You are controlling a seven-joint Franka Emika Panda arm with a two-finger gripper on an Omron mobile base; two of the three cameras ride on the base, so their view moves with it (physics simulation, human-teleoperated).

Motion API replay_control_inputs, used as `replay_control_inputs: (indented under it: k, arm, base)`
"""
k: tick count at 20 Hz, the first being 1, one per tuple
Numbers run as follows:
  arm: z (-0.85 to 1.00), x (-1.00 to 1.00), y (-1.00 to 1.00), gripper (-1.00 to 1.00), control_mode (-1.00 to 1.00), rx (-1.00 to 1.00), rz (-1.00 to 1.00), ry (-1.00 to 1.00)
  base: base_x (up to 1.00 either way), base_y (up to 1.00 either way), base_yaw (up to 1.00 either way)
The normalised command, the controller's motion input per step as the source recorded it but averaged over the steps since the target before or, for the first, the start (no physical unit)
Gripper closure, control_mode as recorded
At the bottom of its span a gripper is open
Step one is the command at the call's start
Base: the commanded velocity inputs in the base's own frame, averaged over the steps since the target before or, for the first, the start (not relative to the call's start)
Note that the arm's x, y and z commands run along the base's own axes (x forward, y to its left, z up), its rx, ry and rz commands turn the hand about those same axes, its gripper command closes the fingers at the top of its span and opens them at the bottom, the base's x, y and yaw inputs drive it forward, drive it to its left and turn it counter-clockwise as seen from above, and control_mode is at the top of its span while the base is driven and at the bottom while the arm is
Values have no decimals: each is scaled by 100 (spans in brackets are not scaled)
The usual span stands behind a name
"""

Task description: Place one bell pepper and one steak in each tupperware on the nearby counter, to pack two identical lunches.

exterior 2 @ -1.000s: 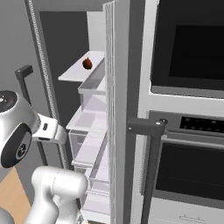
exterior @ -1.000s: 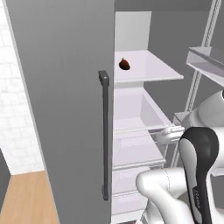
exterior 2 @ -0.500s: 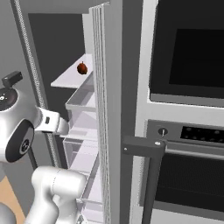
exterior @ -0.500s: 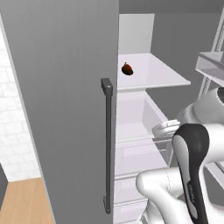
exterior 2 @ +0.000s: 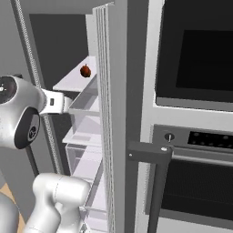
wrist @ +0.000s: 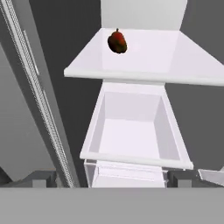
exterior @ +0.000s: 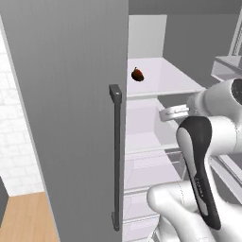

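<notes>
One dark brownish-red bell pepper (exterior: pixel 137 74) (exterior 2: pixel 85 71) (wrist: pixel 117 42) with a dark stem lies on the white fridge shelf (wrist: pixel 175 61), towards its back left. My gripper (wrist: pixel 111 179) is open with nothing between its tips. It is held in front of the open fridge, below shelf level and well short of the pepper, pointing at it. The other pepper, the steaks, the tupperware and the counter are out of view.
A clear drawer (wrist: pixel 131 131) sticks out under the shelf. The grey fridge door (exterior: pixel 61 94) with its dark bar handle (exterior: pixel 116 156) stands close on the left. A second door's edge (exterior 2: pixel 111 113), a wall oven (exterior 2: pixel 195 54) and its handle (exterior 2: pixel 154 154) stand on the right.
Both base views have shifted and the fridge looks larger and nearer, so the camera has moved with the base. The pepper lies in the same place on the shelf.
</notes>
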Motion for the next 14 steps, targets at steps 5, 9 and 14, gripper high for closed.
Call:
replay_control_inputs:
  k: [5,9,14]
  arm:
    - [39,54,0,-100,-100,0,0,0]
    - [4,66,0,-100,-100,0,0,0]
    - [0,65,0,-100,-100,0,0,2]
  base:
    - [0,0,0]
    - [0,0,0]
    - [0,0,0]
